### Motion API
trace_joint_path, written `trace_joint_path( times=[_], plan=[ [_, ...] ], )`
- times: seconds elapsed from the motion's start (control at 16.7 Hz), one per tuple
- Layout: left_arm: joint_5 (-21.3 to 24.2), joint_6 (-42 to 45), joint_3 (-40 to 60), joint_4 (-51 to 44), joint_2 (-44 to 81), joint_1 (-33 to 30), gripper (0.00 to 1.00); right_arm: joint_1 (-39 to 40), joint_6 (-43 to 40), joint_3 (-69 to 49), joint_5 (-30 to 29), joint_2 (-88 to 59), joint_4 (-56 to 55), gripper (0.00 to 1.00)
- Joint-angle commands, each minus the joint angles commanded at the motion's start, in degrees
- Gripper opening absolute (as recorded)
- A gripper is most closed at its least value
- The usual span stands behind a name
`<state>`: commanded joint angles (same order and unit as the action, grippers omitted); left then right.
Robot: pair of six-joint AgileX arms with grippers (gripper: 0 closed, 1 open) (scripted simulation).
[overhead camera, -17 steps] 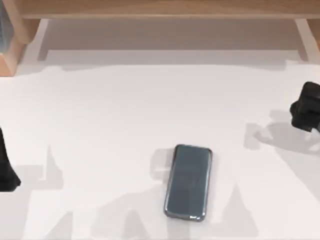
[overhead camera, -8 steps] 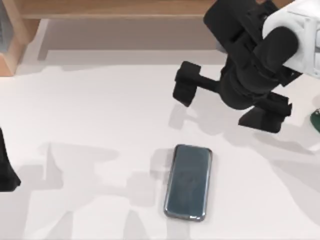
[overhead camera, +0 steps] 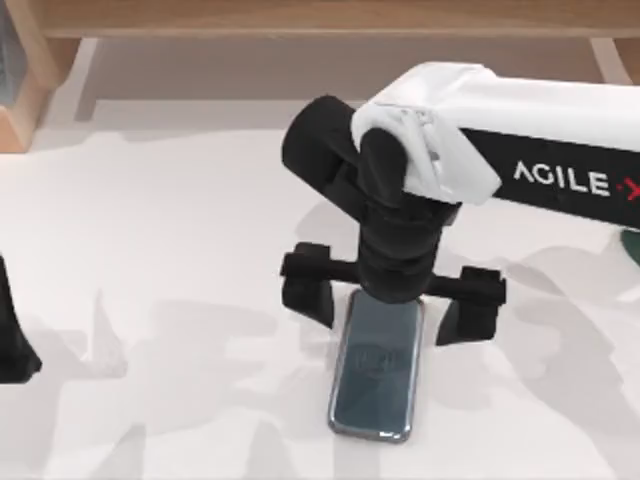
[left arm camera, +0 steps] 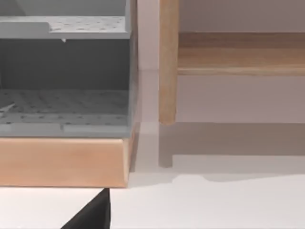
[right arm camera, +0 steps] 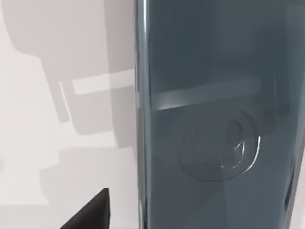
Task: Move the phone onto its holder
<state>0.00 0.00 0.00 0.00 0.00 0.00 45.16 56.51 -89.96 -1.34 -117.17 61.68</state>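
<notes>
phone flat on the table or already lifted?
Flat on the table. The phone lies face up; the right gripper, open, straddles its far end with a finger at each side.

right hand [overhead camera: 392, 305] spread wide, left arm [overhead camera: 14, 335] parked at left edge

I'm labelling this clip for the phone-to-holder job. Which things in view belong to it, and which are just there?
Job:
- phone, flat on the table
- right claw, open, fingers either side of the phone's far end

Just there:
- left claw, parked at the table's left edge
- wooden shelf with a grey tray
- wooden rail along the back
</notes>
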Motion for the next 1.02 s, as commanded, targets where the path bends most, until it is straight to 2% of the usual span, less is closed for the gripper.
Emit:
trace_joint_path(
  times=[0.36,0.72,1.02],
  plan=[
    [0.0,0.0,0.0,0.0,0.0,0.0,1.00,-0.2,-0.2,0.9,0.0,-0.3,-1.1,1.00],
    [0.0,0.0,0.0,0.0,0.0,0.0,1.00,-0.2,-0.1,7.7,0.0,-5.7,-13.8,1.00],
    [0.0,0.0,0.0,0.0,0.0,0.0,1.00,-0.2,-0.1,8.9,-0.1,-6.7,-15.7,1.00]
  ],
)
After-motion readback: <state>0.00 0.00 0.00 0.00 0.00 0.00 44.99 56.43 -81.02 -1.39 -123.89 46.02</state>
